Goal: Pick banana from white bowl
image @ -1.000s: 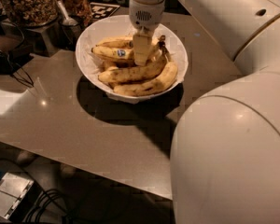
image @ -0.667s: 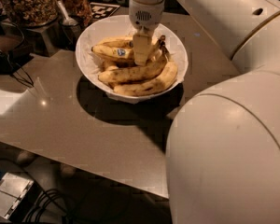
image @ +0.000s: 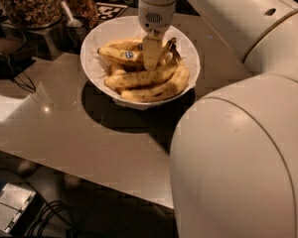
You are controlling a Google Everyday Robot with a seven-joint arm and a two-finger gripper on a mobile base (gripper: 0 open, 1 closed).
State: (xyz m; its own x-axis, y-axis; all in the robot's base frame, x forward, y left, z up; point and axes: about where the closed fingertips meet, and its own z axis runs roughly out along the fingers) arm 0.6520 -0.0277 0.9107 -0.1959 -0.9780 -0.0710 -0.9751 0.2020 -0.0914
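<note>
The white bowl (image: 96, 39) stands at the back of the brown table and holds a bunch of freckled yellow bananas. The banana (image: 118, 55) with the small blue sticker lies on the left side of the bunch, pointing left. Two fatter bananas (image: 154, 86) curve along the front. My gripper (image: 152, 63) comes straight down from above into the middle of the bunch, just right of the stickered banana and touching the fruit. Its tip is hidden among the bananas.
My own arm (image: 238, 152) fills the right and front right. A jar of nuts (image: 30, 4), a metal cup with a spoon (image: 74, 28) and a printed marker (image: 111, 10) stand behind the bowl. Cables (image: 12, 73) lie at left. The table edge (image: 89, 180) runs along the front.
The gripper stays in the same place in the bowl. The big arm segment in the foreground has shifted slightly left. The bananas have not moved.
</note>
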